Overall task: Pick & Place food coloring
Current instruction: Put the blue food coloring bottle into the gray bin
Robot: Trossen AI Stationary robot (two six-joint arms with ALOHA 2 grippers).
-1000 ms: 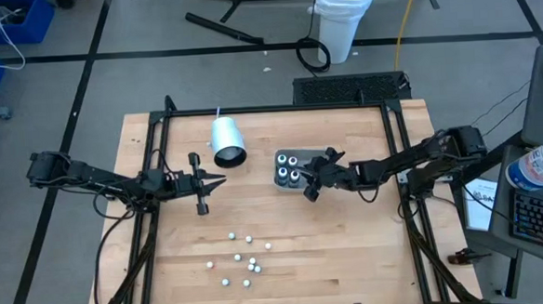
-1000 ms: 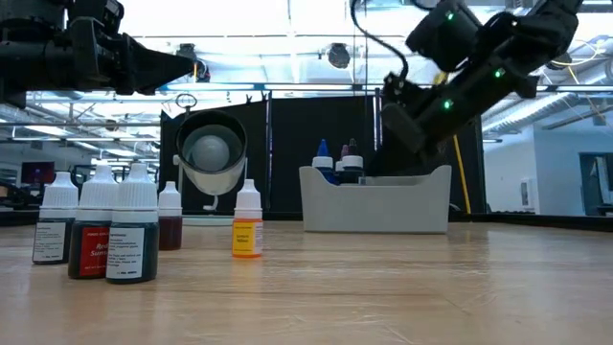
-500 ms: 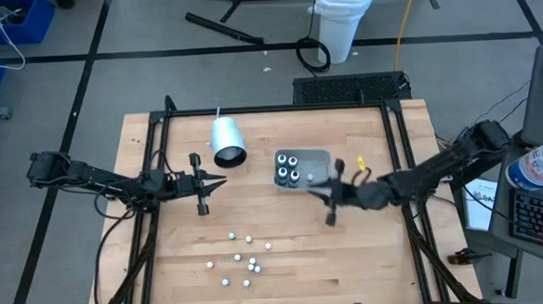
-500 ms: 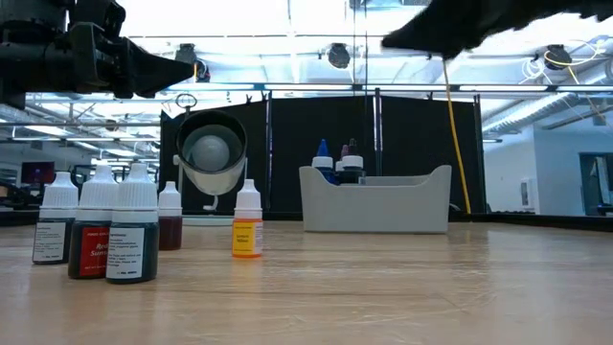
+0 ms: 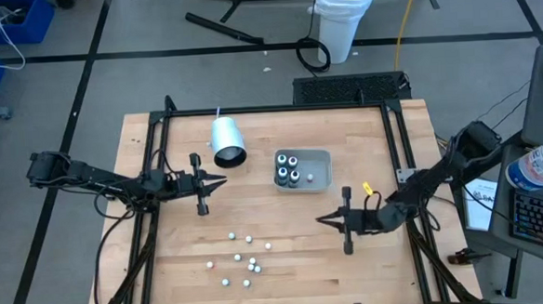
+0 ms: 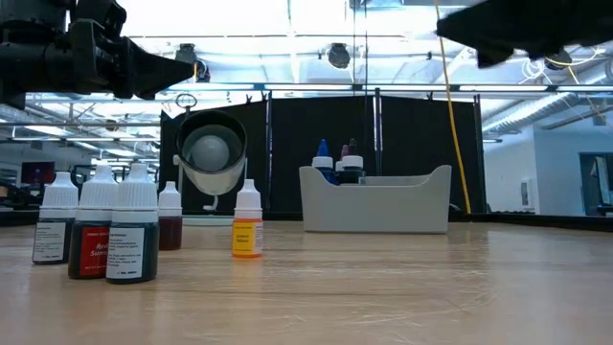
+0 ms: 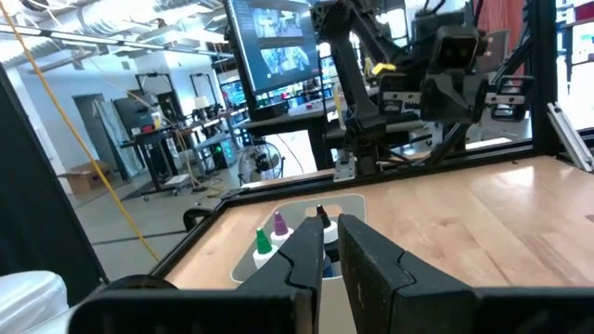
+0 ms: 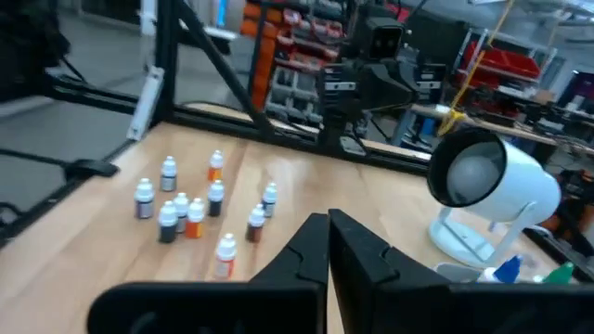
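Change: I've swung right gripper (image 5: 324,221) away from tray (image 5: 319,156) to lower right, fingers pinched, empty | left gripper (image 5: 219,181) narrow, waiting centre-left | 5 bottles (image 5: 287,169) trayed; loose bottles (image 5: 241,261) lower centre tabletop (image 5: 287,263) next.

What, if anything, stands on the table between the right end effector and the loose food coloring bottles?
Nothing visible. In the high view only bare table lies between the shut right end effector and the loose food coloring bottles. The tray sits off that line.

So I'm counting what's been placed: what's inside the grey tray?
The tray holds five bottles, four clustered at its left end and one apart towards the right. From table height its wall hides everything but the tips.
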